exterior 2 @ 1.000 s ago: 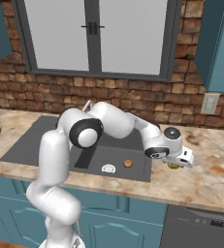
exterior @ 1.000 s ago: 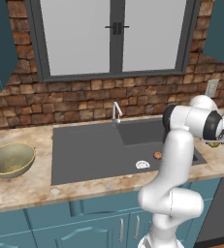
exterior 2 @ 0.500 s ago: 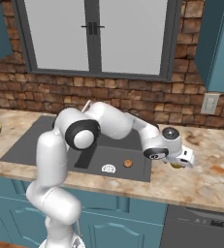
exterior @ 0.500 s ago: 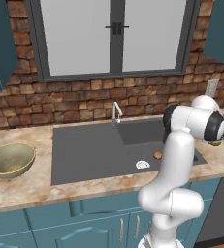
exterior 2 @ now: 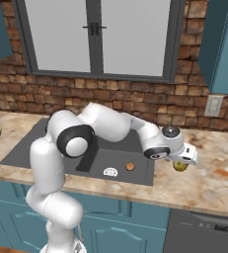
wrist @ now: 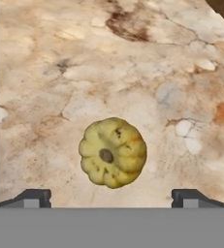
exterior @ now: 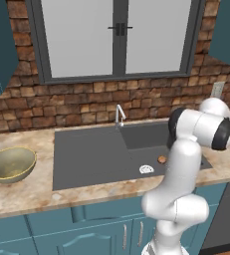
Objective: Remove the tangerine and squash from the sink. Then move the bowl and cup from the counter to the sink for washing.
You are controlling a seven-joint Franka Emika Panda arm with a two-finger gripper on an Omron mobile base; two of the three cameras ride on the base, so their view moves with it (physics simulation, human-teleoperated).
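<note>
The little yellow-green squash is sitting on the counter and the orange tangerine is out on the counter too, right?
Not quite. The squash is on the counter, but the right base view shows the tangerine lying in the sink basin, near the white drain.

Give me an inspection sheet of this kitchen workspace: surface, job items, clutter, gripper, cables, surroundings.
Surface: beige marbled stone counter around a dark grey rectangular sink.
Job items: small ribbed yellow-green squash lies on the counter right of the sink, out of the basin; tiny orange tangerine in the basin beside the white drain; wide olive-brass bowl on the counter left of the sink.
Clutter: nothing seen.
Gripper: two-finger gripper open above the squash, fingertips clear of it.
Cables: nothing seen.
Surroundings: chrome faucet, brick wall, window, teal cabinets.
</note>
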